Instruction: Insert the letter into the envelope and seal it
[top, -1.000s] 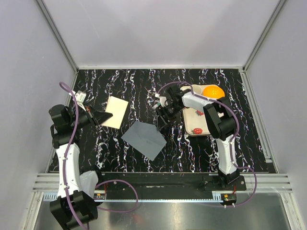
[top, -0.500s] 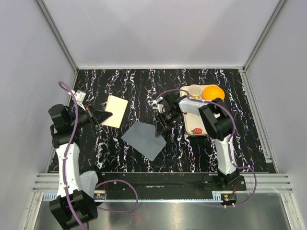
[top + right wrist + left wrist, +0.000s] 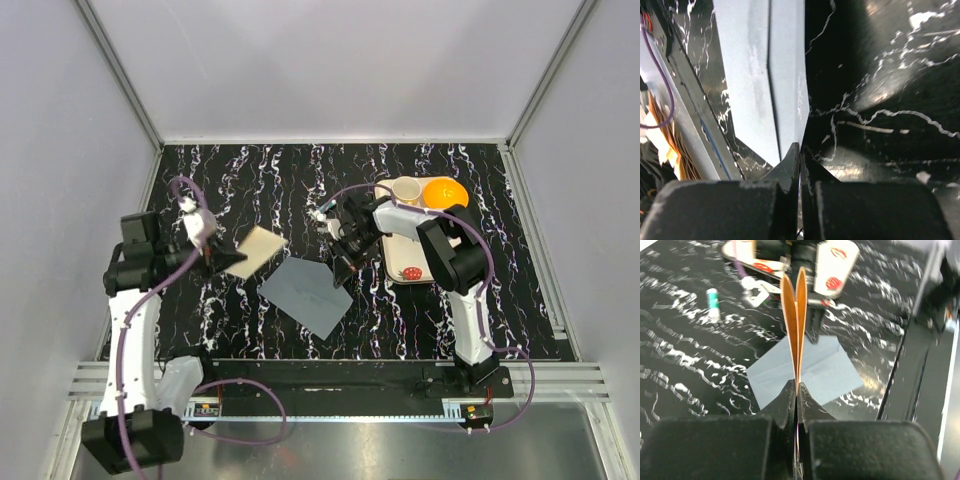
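Two pinches: left end effector [image 3: 796, 385] clamps the bowed letter [image 3: 788, 315], right end effector [image 3: 800, 147] nips the envelope [image 3: 305, 290] edge, which you could tear.

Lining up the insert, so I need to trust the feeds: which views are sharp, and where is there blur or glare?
Top external: evenly lit and sharp, envelope and letter clear. Left wrist: letter's edge crisp, tray behind it blurred. Right wrist: glare patches on the tabletop, near fingers dark and soft.
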`<move>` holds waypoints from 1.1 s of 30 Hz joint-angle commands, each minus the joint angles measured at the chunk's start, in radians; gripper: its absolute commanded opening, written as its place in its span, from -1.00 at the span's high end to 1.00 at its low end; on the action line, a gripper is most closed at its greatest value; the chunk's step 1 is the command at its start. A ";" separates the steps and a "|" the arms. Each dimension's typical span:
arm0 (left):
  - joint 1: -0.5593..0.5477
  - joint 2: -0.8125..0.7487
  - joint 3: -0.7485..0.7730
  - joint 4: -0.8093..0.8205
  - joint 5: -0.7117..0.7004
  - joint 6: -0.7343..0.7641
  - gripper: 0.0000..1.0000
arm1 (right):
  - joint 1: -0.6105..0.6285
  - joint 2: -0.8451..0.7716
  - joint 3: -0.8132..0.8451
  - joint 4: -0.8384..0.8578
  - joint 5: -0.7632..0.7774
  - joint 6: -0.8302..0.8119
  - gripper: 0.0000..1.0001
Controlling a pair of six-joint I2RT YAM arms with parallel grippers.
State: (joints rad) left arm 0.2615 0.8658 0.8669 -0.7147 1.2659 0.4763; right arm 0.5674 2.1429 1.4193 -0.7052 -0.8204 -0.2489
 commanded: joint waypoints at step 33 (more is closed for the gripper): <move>-1.055 0.121 0.161 -0.197 -1.027 0.734 1.00 | 0.135 -0.327 0.110 -0.280 -0.040 0.046 1.00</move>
State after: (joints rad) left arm -0.7681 0.9535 0.9806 -0.9627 0.3264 1.2724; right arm 0.6842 1.8782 1.4906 -0.9852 -0.8471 -0.2447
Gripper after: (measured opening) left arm 0.002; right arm 0.009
